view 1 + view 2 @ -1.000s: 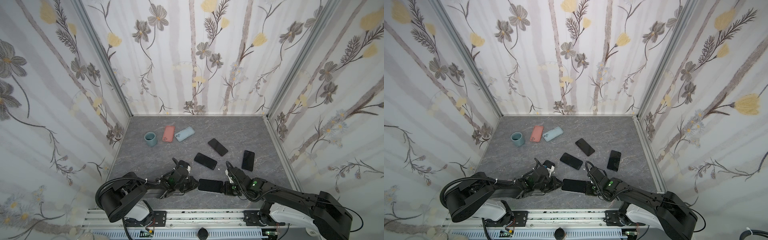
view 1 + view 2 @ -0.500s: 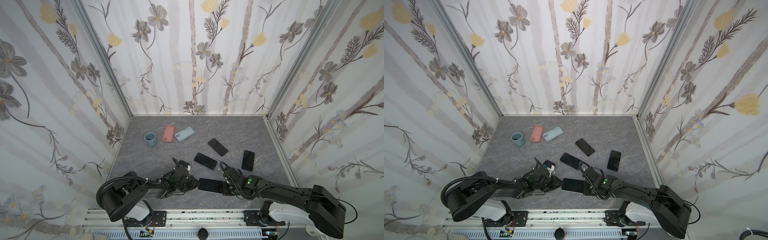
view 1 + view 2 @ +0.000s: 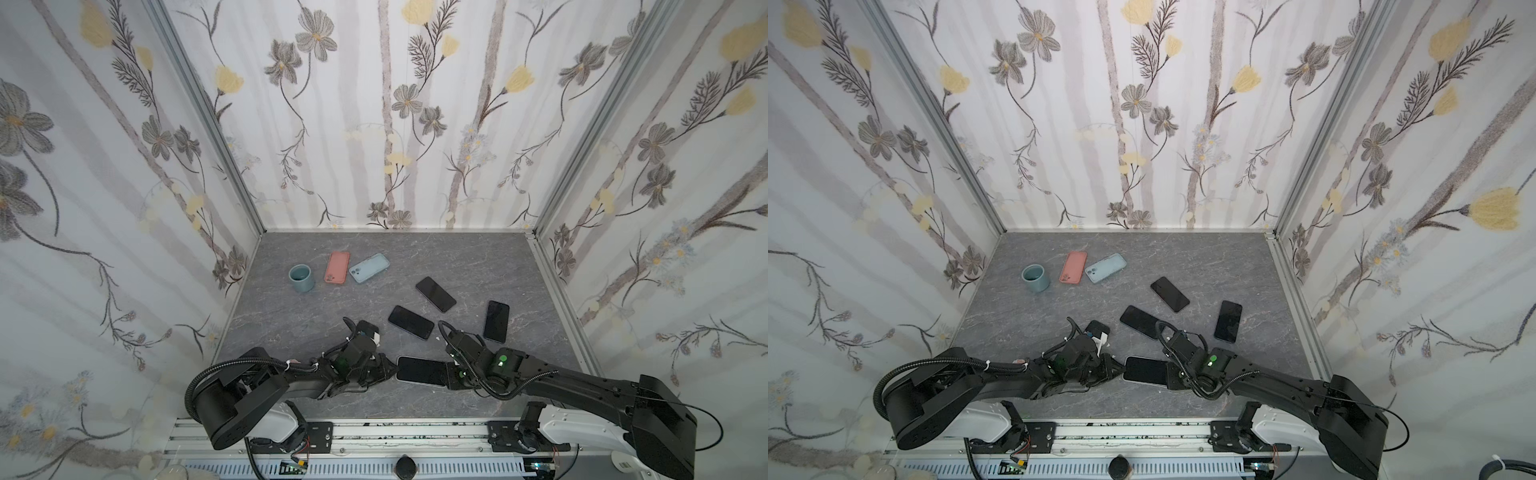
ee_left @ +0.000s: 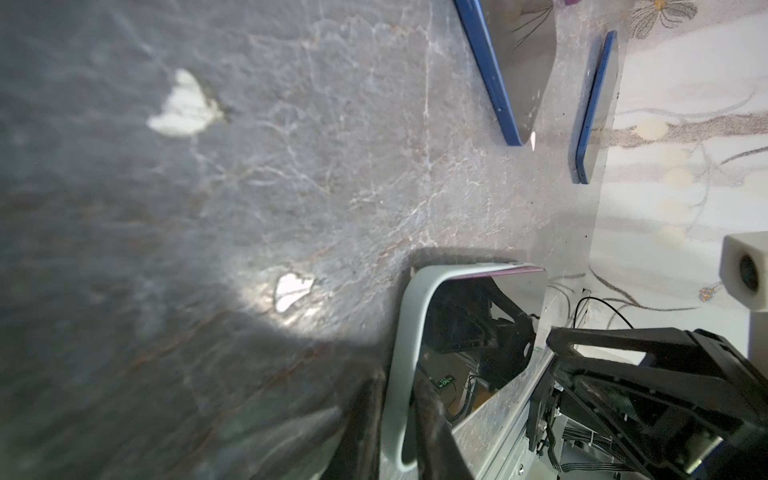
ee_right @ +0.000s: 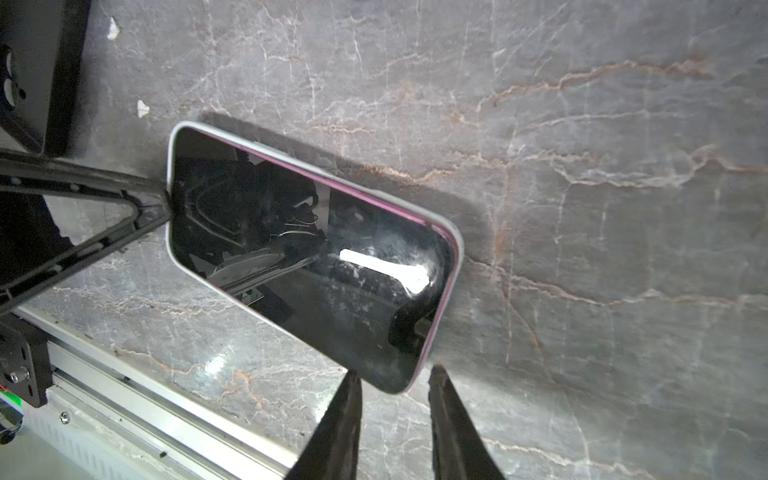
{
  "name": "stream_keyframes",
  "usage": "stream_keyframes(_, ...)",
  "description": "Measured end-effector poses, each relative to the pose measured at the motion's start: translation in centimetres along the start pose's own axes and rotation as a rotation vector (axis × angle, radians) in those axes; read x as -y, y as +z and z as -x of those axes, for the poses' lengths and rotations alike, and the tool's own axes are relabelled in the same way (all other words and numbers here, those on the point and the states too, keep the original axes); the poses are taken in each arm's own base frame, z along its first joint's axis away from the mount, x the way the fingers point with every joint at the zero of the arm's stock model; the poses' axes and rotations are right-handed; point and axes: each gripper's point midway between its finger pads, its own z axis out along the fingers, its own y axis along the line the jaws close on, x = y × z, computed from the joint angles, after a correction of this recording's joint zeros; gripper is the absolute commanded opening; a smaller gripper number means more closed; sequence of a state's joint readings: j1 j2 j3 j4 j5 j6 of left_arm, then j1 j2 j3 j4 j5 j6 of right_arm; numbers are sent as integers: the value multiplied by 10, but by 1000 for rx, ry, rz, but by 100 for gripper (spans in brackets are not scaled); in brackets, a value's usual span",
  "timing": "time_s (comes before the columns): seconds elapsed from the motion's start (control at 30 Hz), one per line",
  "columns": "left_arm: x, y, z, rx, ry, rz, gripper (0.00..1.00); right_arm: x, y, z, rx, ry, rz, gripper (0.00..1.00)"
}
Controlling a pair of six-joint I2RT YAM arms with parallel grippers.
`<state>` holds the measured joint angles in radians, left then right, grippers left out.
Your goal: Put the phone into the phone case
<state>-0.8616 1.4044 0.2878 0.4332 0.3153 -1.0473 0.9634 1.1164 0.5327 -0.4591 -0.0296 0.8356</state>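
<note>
A robot test booth, lab-style: floral wallpaper panels [image 3: 374,124] framed by aluminium corner posts [image 3: 210,124] enclose a grey marble-look table [image 3: 478,257], and a slotted metal rail [image 3: 407,432] along the frame's lower edge carries two arm bases [image 3: 274,424].

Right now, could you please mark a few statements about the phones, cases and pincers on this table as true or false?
1. The frontmost phone sits in a pale case. True.
2. The right pincer is clamped on that phone. False: its fingers stand apart at the phone's end, pinching nothing.
3. The left pincer grips the pale case's other end. True.
4. Five bare dark phones lie farther back. False: only three dark phones lie there.
5. The teal cup stands upright beside the pink case. True.
</note>
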Motion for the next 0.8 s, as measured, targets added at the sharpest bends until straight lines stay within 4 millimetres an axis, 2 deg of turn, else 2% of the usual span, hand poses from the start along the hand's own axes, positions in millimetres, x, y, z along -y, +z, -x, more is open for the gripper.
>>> stream_keyframes(0.27, 0, 0, -1, -13, -6, 19, 20, 7, 9, -11, -41, 2, -15, 17)
stream_keyframes(0.47, 0, 0, -1, -14, -6, 21, 20, 3, 15, -13, -61, 1, 7, 13)
stream_keyframes(0.8, -2, 0, -1, -16, -8, 26, 20, 8, 21, -16, -66, -3, -9, 12)
